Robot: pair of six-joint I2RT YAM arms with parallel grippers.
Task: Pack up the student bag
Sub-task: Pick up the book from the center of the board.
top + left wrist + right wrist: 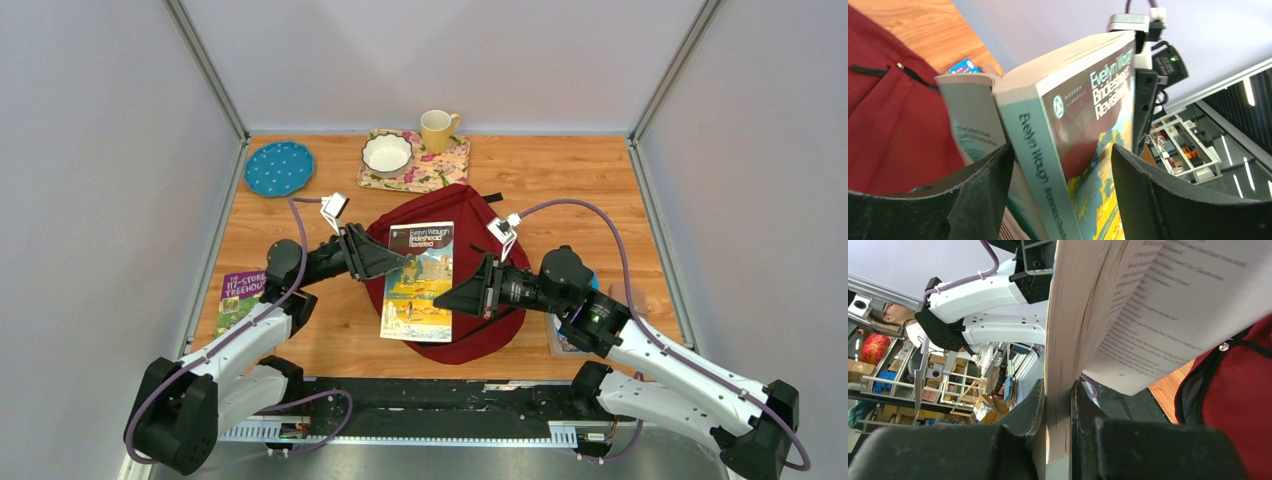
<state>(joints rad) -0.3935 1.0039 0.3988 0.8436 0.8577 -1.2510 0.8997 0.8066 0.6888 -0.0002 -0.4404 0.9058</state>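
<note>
Book [420, 280] held over student bag [478, 338], centre frame. Right tool [441, 298] clamped on page edge. Left tool [407, 262] spread wide astride spine, nothing gripped. Next, judged: book to be slid into bag opening.

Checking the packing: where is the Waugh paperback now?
Top view, centre: the paperback is over the student bag, pinched by the right gripper, left gripper open at its spine.

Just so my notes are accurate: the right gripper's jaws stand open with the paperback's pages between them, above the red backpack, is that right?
Not quite. The right gripper is not open: its jaws are shut on a sheaf of the paperback's pages, above the red backpack. The right wrist view shows it.
</note>
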